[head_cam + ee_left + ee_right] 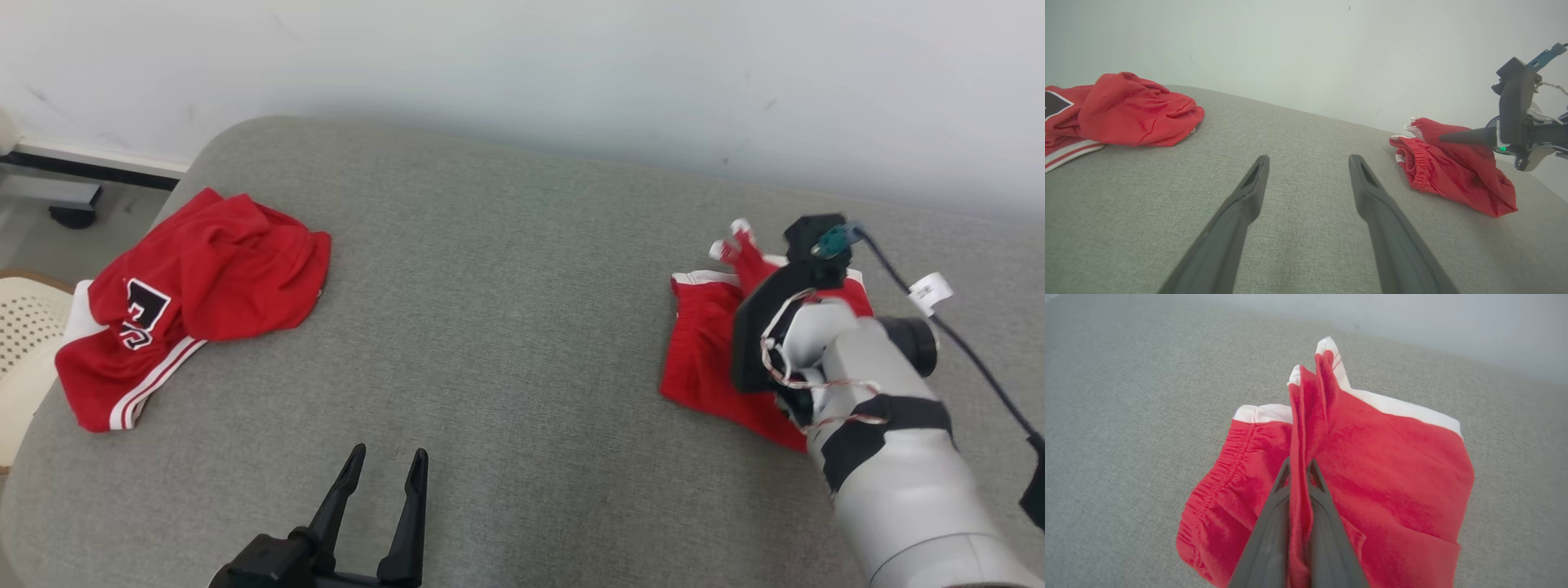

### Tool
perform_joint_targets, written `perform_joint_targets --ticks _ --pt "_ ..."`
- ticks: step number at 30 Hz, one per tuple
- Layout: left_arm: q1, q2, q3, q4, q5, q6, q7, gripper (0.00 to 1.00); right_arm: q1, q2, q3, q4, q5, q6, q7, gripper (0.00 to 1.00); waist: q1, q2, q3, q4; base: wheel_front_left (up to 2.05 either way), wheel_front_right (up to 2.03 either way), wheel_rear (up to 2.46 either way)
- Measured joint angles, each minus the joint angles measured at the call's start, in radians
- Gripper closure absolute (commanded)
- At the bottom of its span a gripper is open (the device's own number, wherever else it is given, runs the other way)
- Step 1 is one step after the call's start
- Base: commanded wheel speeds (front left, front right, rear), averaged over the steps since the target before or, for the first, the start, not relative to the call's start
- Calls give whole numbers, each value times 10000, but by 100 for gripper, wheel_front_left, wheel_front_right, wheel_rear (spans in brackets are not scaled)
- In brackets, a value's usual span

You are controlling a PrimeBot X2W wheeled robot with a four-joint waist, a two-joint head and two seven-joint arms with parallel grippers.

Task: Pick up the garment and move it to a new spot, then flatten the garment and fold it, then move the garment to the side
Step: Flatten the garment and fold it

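Grey cushion (522, 343), right pincer (1299, 464) pinching red shorts (1392, 457)

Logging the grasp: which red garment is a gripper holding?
The red shorts with the elastic waistband, on the robot's right: the right gripper pinches a ridge of them. The numbered jersey lies apart, untouched.
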Motion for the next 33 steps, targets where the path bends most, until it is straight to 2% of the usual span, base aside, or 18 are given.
perform_joint_targets --ticks 3,8,14,15,16,22,28,33 --pt "-88 -29 -13 59 -31 4 -2 0 289 71 497 -63 276 0 199 100 0 0 20 158 0 0 0" --pt "-91 -61 -13 151 -54 6 -27 0 685 86 1822 -489 1499 0 412 100 0 0 24 348 0 0 0" --pt "-93 -54 -21 209 -54 40 -29 0 997 88 2481 -1110 2230 0 610 100 0 0 -29 317 0 0 0" --pt "-98 -54 -36 217 -54 40 -29 0 1041 88 2527 -1179 2316 0 610 92 0 0 -37 306 0 0 0" --pt "-105 -56 -56 224 -54 40 -29 0 1073 88 2554 -1254 2374 0 616 0 0 1 -50 298 0 0 0" --pt "-73 -12 -65 244 -58 63 -31 0 1248 94 1916 -1937 2441 0 253 0 0 0 -223 217 0 0 0" --pt "153 111 27 88 -88 190 -42 0 1598 17 593 -3429 1672 0 -278 0 0 0 -442 -10 0 0 0" --pt "180 136 -10 -8 -88 221 -42 0 2436 -190 65 -4372 1007 0 -171 0 0 0 -551 -157 0 0 0"
